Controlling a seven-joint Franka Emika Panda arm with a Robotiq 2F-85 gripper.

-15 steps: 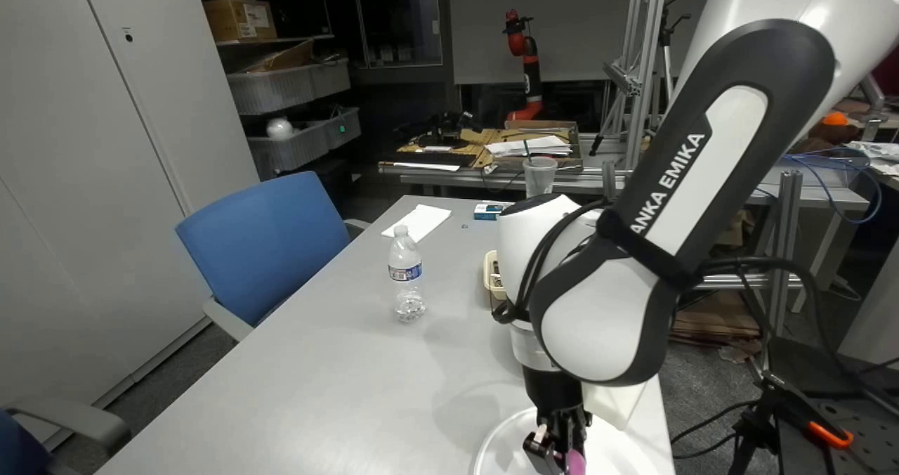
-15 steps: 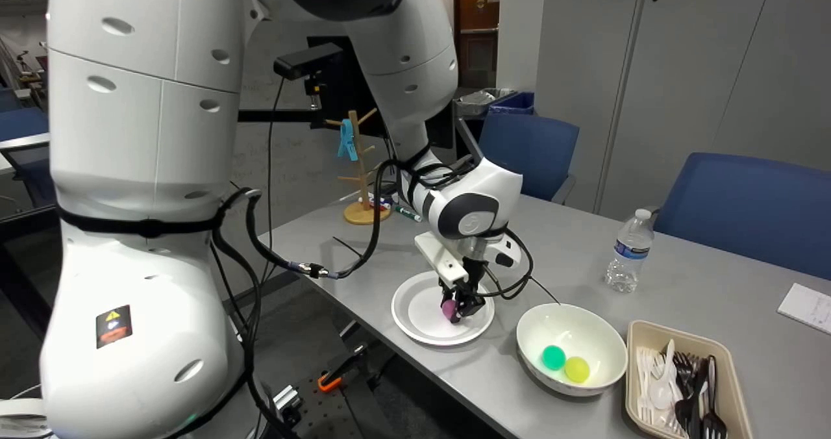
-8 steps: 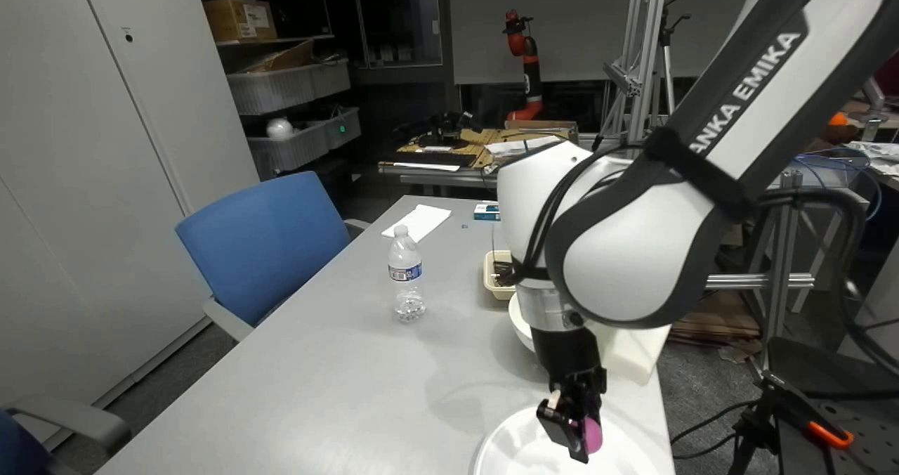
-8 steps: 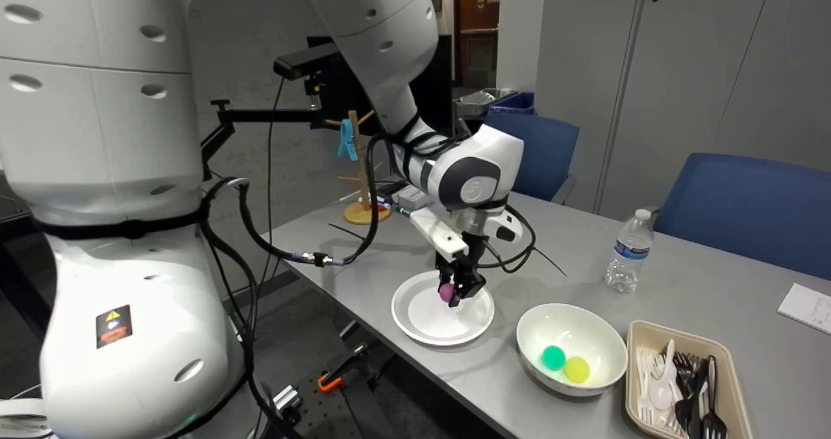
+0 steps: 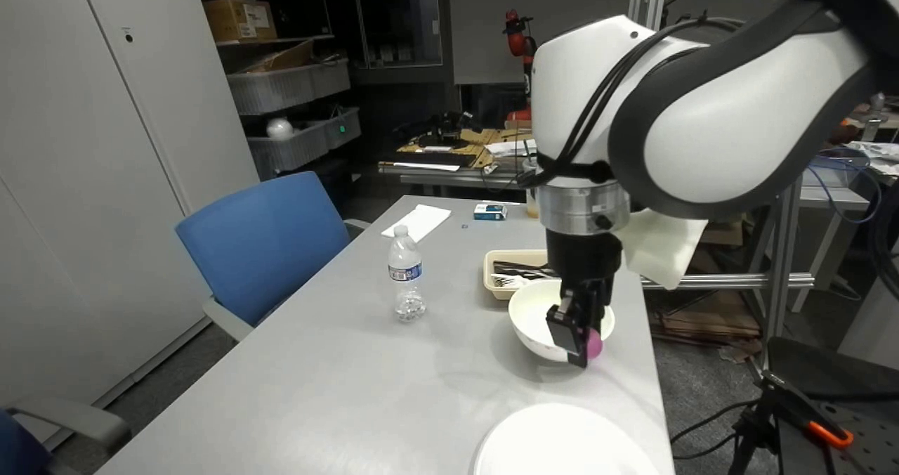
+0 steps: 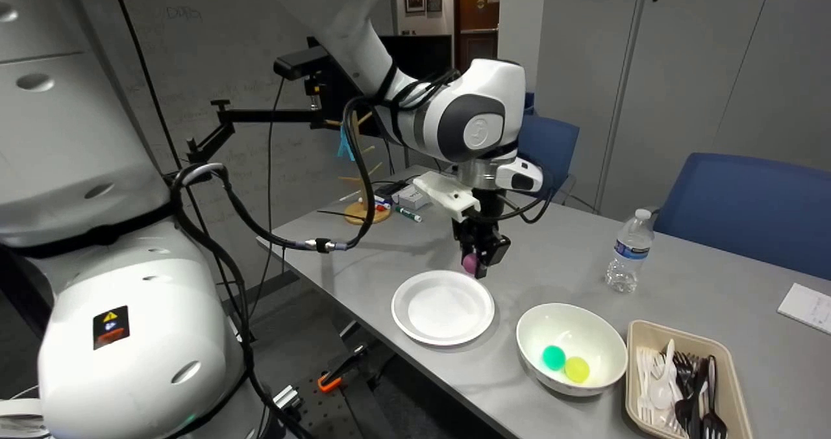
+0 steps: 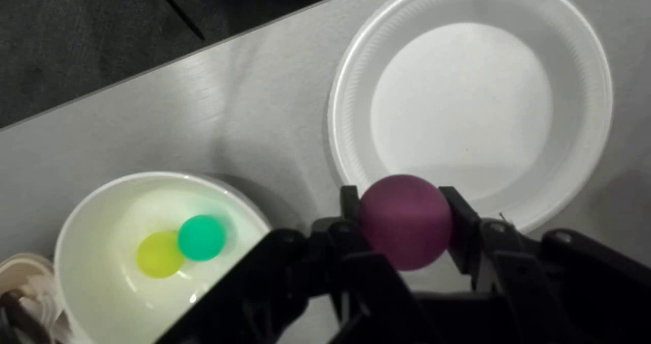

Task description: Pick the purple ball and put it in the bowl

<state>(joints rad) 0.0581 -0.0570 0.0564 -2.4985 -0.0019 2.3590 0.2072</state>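
Two fingers of the gripper, partly apart, pinch the purple ball from both sides above the table, away from the bowl. The table's edge runs near both bowl and plate, with a strip of table between them. A green ball and a yellow ball lie in the bowl; a cutlery tray stands just beside it, a bottle farther off.

Bowl (wrist view) partly behind claw.
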